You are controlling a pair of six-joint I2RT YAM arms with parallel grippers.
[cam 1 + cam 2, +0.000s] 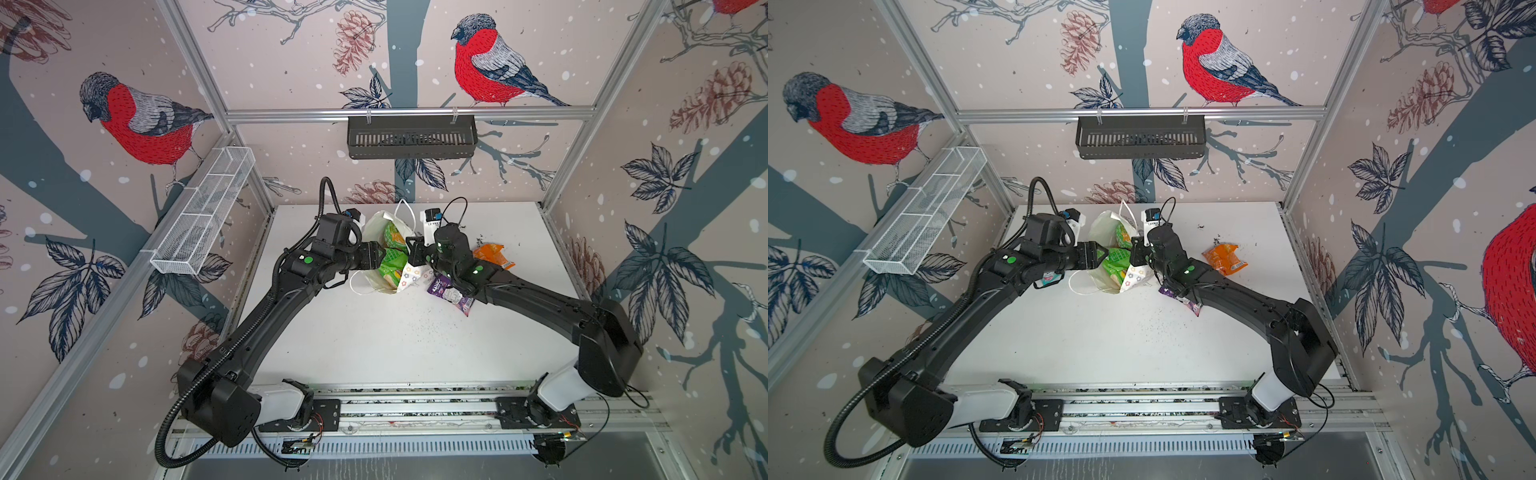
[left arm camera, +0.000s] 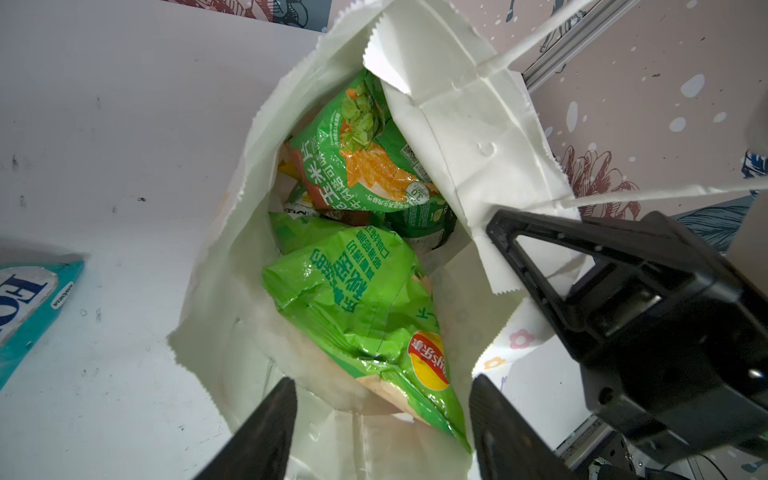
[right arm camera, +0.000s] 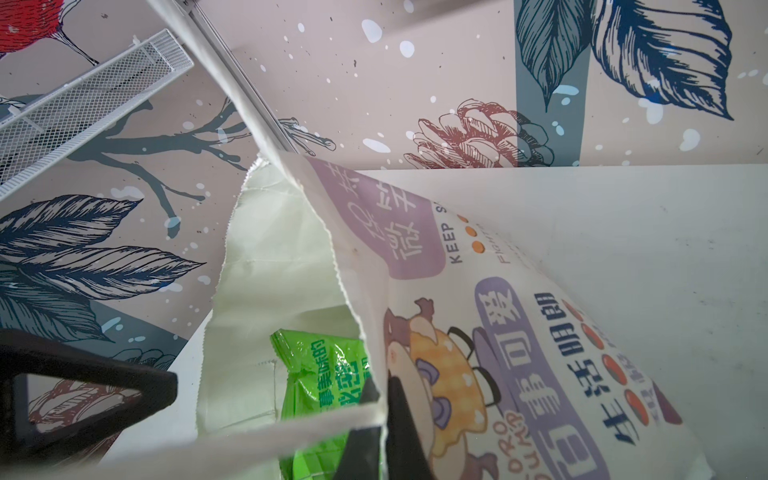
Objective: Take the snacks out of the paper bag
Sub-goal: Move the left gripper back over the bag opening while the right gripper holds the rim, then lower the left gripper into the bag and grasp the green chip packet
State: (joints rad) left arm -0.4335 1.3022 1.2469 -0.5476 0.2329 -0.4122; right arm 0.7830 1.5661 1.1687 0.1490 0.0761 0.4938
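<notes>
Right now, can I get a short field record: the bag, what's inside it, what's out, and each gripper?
paper bag: on the white table, mouth open
inside: large green Lay's chip bag, green packet with orange picture, more packets beneath
out on table: orange packet, purple packet, teal FOX'S packet
left gripper: open, jaws empty at the paper bag's mouth
right gripper: shut on the paper bag rim

walls: bullfinch wallpaper (image 1: 291,62) | white table (image 1: 374,340) | white mesh basket (image 1: 203,212) | black basket (image 1: 411,137)
</notes>
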